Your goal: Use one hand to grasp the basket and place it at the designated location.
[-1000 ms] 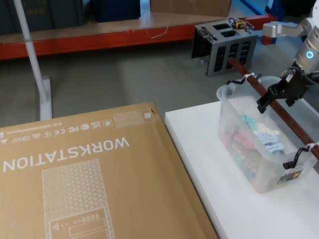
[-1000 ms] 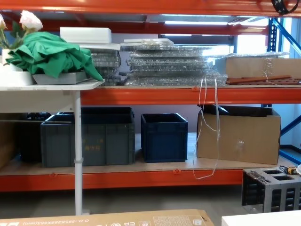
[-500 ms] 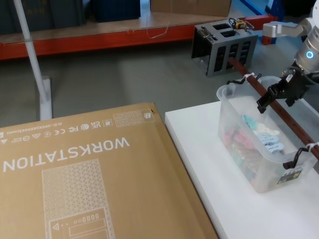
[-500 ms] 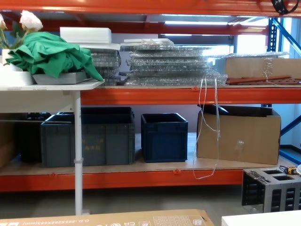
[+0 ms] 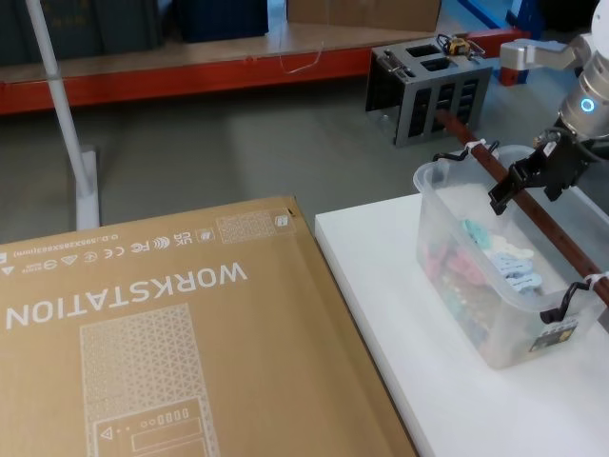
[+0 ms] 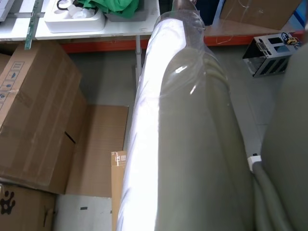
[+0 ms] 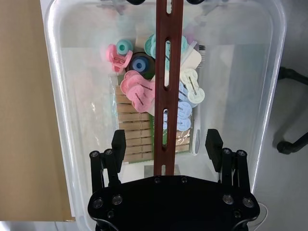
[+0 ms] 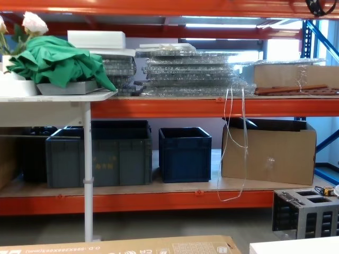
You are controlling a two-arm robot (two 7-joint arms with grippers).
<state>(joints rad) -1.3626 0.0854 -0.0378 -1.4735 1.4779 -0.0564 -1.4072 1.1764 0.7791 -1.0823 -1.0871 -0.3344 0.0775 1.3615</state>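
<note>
Right tool (image 5: 530,181) far right, angled down, fingers (image 7: 119,140) spread wide; right arm (image 5: 592,90) above it.

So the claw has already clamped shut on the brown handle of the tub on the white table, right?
Not quite. The claw is not clamped: the right wrist view shows it open, its fingers apart on either side of the brown handle, with a gap on both sides. The tub does sit on the white table.
</note>
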